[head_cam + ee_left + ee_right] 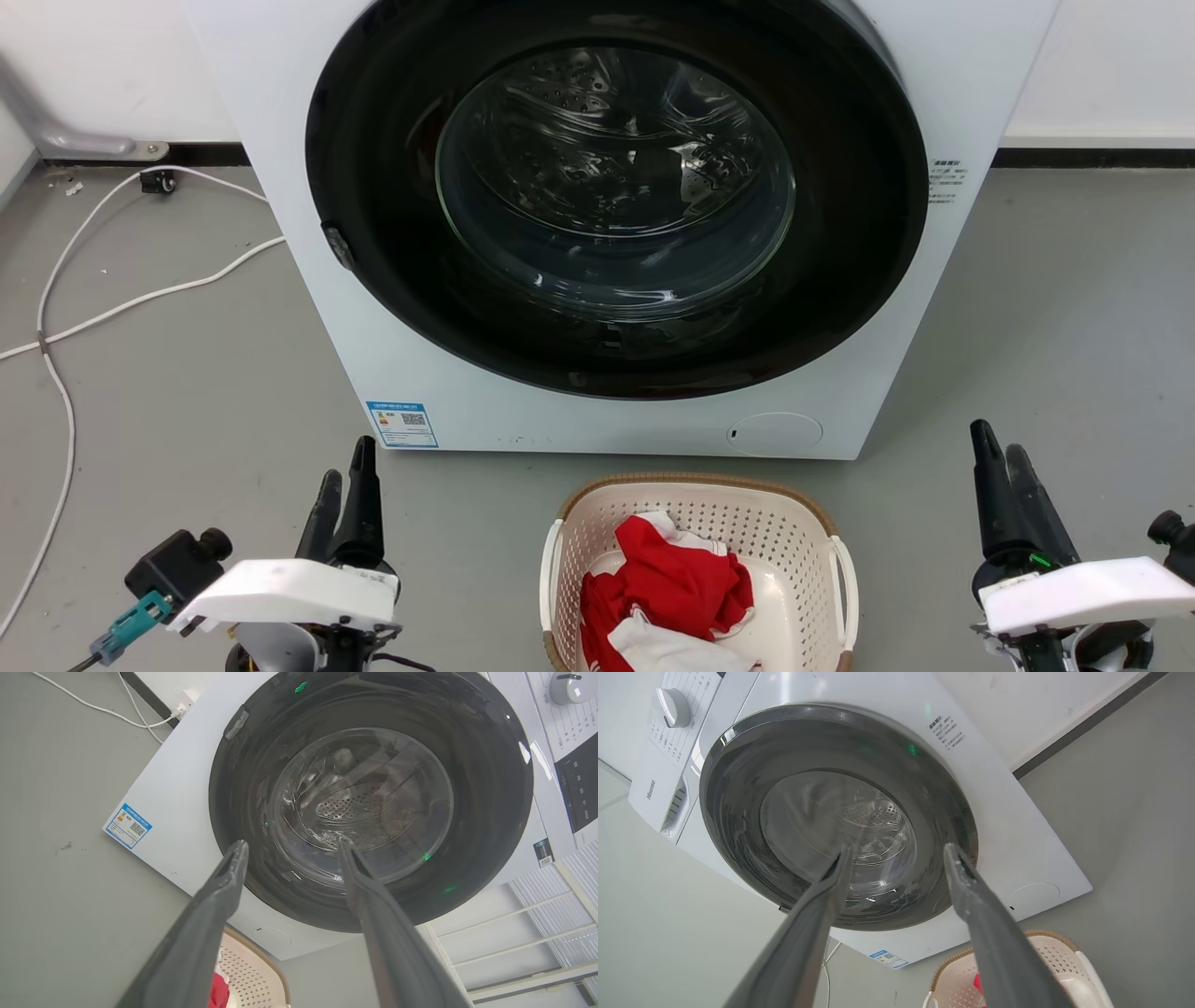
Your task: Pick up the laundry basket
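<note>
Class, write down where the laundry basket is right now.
In the head view, the basket sits on the floor at bottom centre, just in front of the washer, between the left gripper and the right gripper, touching neither.

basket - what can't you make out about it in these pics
- Basket near end: cut off by the head view's bottom edge.
- Its floor: hidden under the red and white clothes.
- Most of it in the left wrist view: behind a finger of the left gripper, or cut off by the bottom edge.
- Washer sticker print, head view: too small to read.
</note>
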Motion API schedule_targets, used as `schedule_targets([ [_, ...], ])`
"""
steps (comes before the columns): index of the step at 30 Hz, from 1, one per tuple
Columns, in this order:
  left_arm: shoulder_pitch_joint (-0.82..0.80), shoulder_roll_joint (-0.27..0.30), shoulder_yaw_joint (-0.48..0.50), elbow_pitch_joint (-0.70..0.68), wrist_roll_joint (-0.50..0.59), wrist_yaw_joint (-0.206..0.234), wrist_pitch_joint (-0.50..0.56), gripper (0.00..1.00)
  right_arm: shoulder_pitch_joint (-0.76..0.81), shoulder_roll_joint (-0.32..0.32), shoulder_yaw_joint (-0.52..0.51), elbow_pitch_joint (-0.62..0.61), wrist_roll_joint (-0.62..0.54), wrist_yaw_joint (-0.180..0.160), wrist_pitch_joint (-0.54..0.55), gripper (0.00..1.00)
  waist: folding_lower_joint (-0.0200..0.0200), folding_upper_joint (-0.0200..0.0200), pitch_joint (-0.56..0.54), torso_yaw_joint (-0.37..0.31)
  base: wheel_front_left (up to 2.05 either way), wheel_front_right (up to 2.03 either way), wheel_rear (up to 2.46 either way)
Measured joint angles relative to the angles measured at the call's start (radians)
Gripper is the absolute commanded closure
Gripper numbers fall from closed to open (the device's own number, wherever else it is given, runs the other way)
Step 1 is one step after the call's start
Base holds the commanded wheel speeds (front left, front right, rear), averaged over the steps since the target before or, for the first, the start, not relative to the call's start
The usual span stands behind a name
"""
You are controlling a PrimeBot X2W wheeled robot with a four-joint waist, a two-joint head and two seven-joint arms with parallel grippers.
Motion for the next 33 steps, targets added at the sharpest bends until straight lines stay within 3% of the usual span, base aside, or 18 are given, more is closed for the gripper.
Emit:
schedule_targets([
  [33,0.029,0.001,-0.091,-0.073,0.426,0.049,-0.096,0.0,0.049,0.0,0.016,-0.091,-0.405,0.0,-0.094,0.0,0.0,0.0,-0.002,0.001,0.0,0.0,0.0],
])
